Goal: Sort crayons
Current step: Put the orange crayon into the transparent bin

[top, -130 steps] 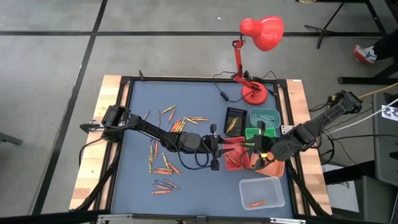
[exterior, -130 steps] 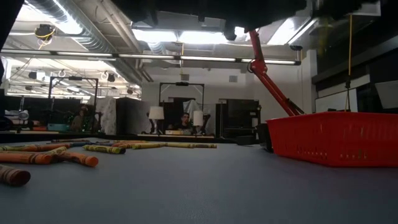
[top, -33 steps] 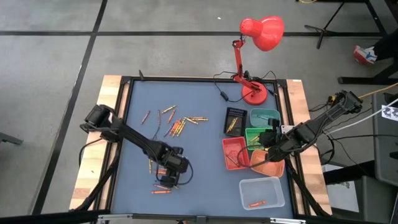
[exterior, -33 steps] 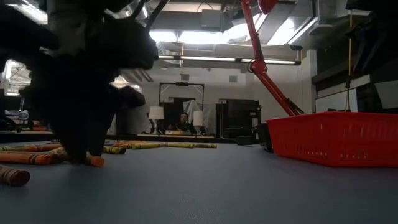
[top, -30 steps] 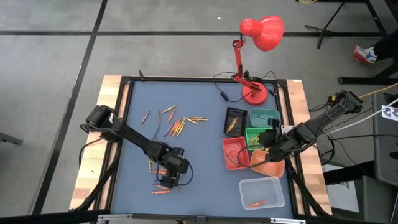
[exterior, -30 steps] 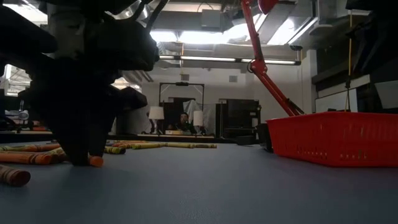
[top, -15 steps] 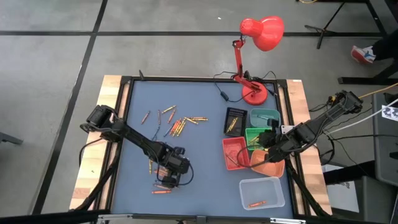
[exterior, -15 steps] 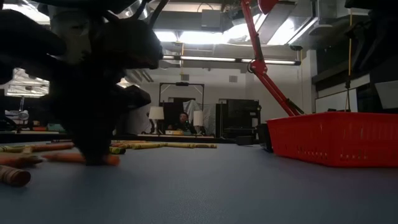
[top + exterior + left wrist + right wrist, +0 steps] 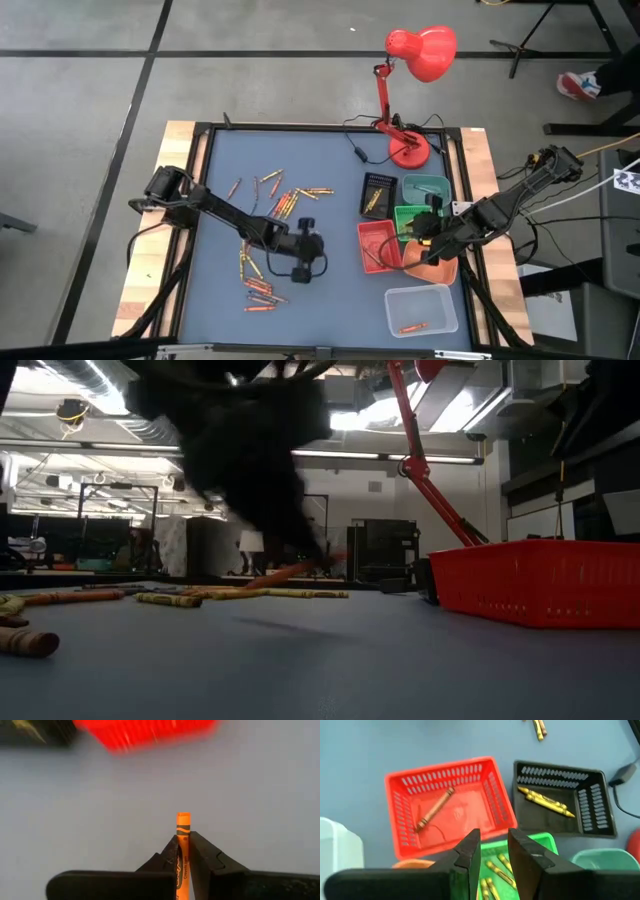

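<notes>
One orange crayon (image 9: 182, 851) pinched in left fingers (image 9: 171, 854); right fingers (image 9: 527, 854) narrowly parted, empty.

The dark left arm reaches low across the middle of the bench, its two-finger left tool (image 9: 183, 851) pinched tight on a thin orange crayon (image 9: 183, 827). The dark right arm angles in from the right edge, its right tool (image 9: 494, 851) held aloft with fingers slightly parted.

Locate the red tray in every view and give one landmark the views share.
High view: red tray, right of centre, beside the green tray.
Low view: at the right edge.
Left wrist view: blurred red shape at the top, beyond the orange crayon the left gripper holds.
Right wrist view: centre-left, one crayon inside.
Shared landmark: the blue table mat.
</notes>
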You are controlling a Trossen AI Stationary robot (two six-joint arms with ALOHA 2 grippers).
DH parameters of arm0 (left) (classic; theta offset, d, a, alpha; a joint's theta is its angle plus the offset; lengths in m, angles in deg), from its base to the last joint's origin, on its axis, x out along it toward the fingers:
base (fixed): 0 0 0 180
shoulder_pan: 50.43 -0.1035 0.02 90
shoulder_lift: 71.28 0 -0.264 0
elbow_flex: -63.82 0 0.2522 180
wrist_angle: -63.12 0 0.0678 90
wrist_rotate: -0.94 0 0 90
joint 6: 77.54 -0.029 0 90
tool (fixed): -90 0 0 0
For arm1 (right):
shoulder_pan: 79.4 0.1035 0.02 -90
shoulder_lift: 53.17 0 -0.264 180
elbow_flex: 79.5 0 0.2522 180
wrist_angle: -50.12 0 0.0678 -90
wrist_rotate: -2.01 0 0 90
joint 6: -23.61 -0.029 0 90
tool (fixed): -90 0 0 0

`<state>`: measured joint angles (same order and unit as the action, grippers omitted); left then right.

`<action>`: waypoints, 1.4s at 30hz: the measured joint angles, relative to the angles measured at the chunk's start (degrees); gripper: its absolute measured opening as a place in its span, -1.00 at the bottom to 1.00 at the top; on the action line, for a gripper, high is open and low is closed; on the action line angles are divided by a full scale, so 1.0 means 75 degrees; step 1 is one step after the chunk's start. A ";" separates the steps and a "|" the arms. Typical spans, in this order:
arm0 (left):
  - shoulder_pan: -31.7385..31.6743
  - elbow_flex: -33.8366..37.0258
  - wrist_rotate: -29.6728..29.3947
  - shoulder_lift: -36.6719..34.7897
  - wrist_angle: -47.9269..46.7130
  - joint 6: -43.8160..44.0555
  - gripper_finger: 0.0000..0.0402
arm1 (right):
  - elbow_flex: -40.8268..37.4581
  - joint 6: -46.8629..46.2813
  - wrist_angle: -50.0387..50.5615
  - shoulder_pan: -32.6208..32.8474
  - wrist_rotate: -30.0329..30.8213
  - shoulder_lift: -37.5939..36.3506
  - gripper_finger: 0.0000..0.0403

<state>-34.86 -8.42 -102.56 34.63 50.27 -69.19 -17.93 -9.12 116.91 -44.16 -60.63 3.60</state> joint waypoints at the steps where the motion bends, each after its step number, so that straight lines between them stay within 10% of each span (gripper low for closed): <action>1: -0.0084 0.0000 -0.0003 -0.0004 0.0389 -0.0002 -0.94 | 0.0000 -0.0003 -0.0104 0.0000 0.0000 0.0000 -0.53; 20: -0.0746 -0.0003 0.0341 -0.0029 0.7391 -0.1001 -0.94 | 0.0000 0.1432 -0.2904 -0.0003 0.0163 0.0015 -0.53; 42: -0.0673 -0.0009 0.0356 -0.0038 0.8374 -0.1208 -0.94 | 0.0000 0.4028 -0.6328 -0.0914 0.0997 0.1308 -0.53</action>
<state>-39.91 -8.49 -99.89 34.34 113.08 -78.25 -17.93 21.09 69.45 -51.01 -53.15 13.41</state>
